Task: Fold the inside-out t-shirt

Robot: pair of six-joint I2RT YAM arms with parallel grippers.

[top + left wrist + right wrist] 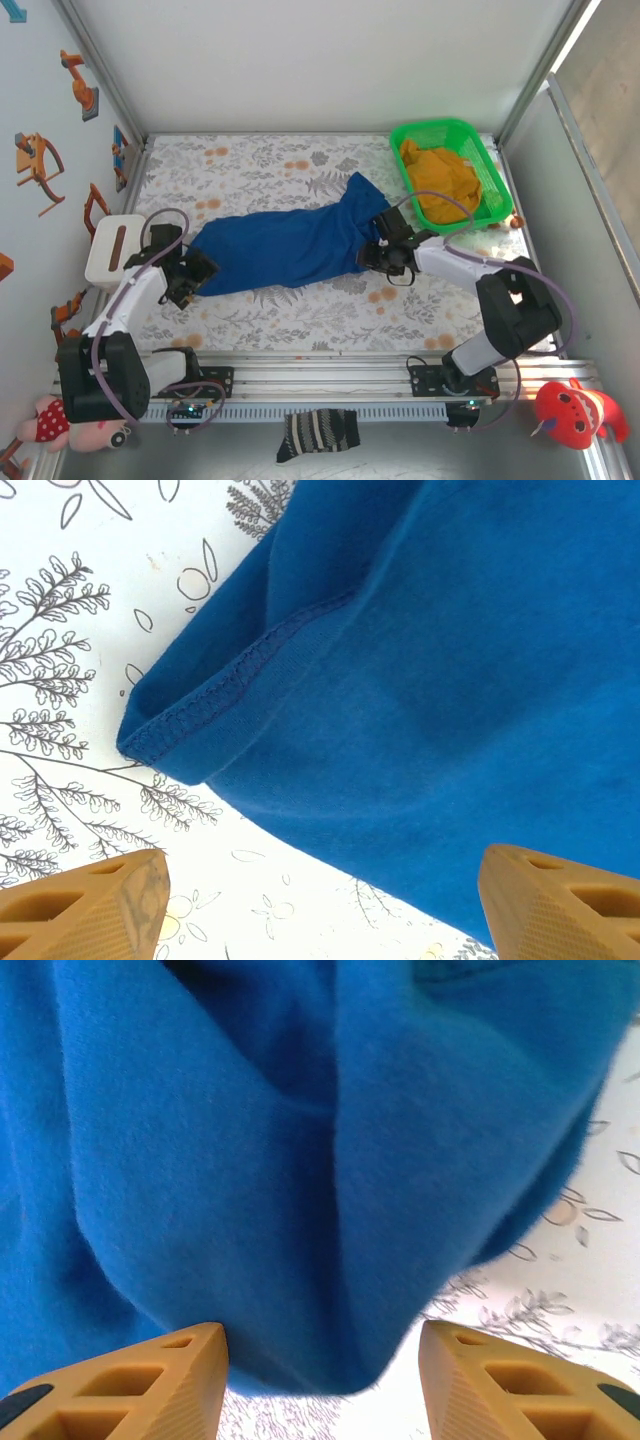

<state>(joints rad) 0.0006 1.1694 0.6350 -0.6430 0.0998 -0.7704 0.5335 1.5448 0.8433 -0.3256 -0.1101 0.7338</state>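
The blue t-shirt (pixel 290 245) is lying bunched in a long strip across the middle of the flowered tabletop (pixel 260 170), running from 9 o'clock towards 3 o'clock, with one end turning up towards 1 o'clock in the overhead view. The left arm is standing up from its base at 7 o'clock, leaning towards 12 o'clock and bending at the wrist so that the left pincer (pixel 190 275) is pointing towards 3 o'clock at the shirt's 9 o'clock end. In the left wrist view its tan fingers (pixel 95 905) are standing wide apart with nothing between them, and a stitched hem corner of the shirt is lying just ahead on the tabletop. The right arm is rising from its base at 5 o'clock, folding at an elbow out towards 4 o'clock, and stretching its white forearm low towards 9 o'clock, so the right pincer (pixel 375 250) is sitting against the shirt's 3 o'clock end. In the right wrist view its fingers (pixel 150 1385) are standing apart, gripping nothing, with a rounded fold of blue cloth hanging just beyond the tips. A green basket (pixel 440 128) is sitting at 2 o'clock, holding a yellow garment (pixel 445 180).
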